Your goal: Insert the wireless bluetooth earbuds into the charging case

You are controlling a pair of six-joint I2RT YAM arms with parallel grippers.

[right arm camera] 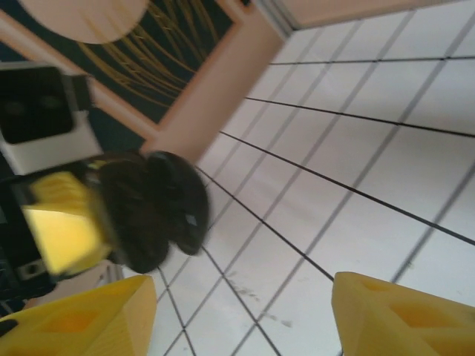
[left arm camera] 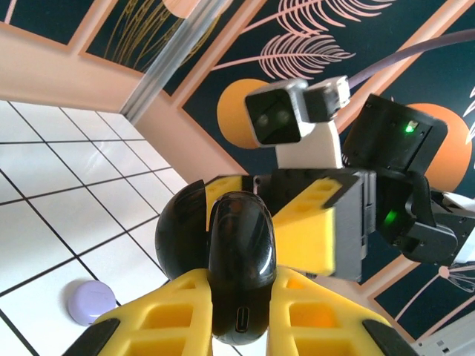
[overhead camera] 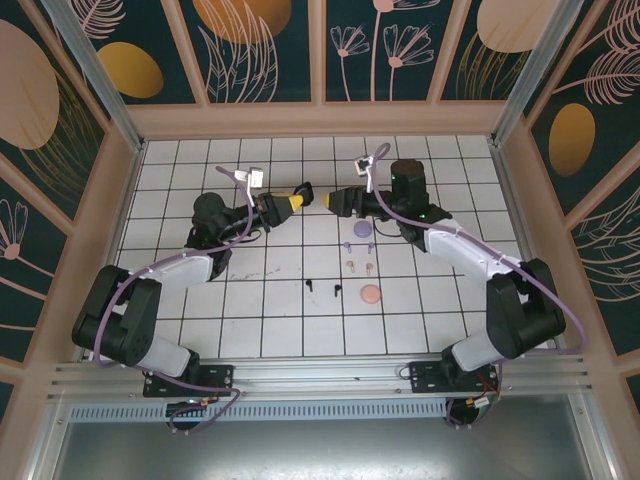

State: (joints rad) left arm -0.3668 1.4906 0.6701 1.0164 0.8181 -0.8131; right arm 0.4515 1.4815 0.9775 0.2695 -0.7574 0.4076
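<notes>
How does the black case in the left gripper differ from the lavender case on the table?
Colour: the black case is glossy black, the lavender case pale purple. Support: the black case is clamped in the left gripper, above the table; the lavender case lies flat on it. Both are small and rounded.

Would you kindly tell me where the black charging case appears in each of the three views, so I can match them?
Top external: the black charging case sits slightly above centre, at the tip of the left gripper.
Left wrist: bottom centre, clamped in the left gripper, charging port facing the camera.
Right wrist: left of centre, blurred.
Shared landmark: the white tiled table, whose black grid lines run through all three views.
</notes>
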